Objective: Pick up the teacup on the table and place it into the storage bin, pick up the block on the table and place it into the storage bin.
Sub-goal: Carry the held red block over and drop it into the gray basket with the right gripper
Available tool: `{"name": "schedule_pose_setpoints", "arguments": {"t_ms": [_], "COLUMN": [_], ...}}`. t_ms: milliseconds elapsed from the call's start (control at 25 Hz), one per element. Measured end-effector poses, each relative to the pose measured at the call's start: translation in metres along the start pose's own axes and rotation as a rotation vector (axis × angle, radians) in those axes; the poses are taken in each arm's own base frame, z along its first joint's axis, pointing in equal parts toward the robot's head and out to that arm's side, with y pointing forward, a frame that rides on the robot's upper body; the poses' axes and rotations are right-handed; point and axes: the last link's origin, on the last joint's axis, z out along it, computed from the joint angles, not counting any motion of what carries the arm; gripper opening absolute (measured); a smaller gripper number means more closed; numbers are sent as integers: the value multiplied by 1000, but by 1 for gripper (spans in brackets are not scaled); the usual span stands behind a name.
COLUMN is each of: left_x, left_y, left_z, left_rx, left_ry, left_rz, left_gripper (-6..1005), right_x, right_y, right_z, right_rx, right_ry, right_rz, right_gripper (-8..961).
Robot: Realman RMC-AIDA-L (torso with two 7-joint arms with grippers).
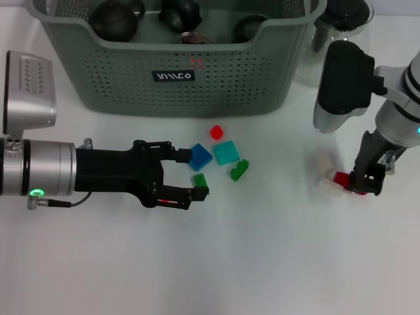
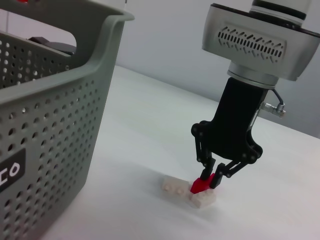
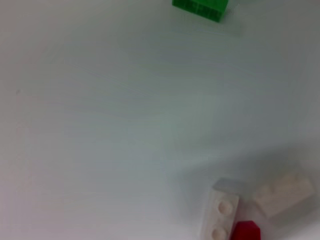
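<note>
Though half-hidden from the head, the right gripper (image 2: pixel 209 181) pinches a red block (image 2: pixel 198 186).

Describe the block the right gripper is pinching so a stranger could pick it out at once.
Start at the large grey-green perforated storage bin, then go toward the robot's right side to the black right gripper lowered to the white table. Between its fingertips sits a small red block, the only red piece among pale white bricks.

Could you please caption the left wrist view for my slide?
Right gripper pinches a red block between white bricks beside the storage bin.
</note>
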Motion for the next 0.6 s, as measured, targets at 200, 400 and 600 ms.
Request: {"name": "schedule_pose_setpoints", "arguments": {"t_ms": [200, 400, 600], "left_x": [-1, -1, -1], "left_y": [1, 2, 1], "left_z": [0, 0, 0], "left_rx": [-7, -8, -7], "left_ry": [-3, -5, -6], "left_rz": [-1, 2, 4], "left_gripper": [847, 846, 846], "right_x": [8, 26, 37], "right_y": [-3, -11, -11], "right_z": [-7, -30, -65], "right_rx": [-16, -27, -52], "right_ry": [-28, -97, -210], "right_rz": [45, 121, 170], "right_gripper": [104, 104, 103]}}
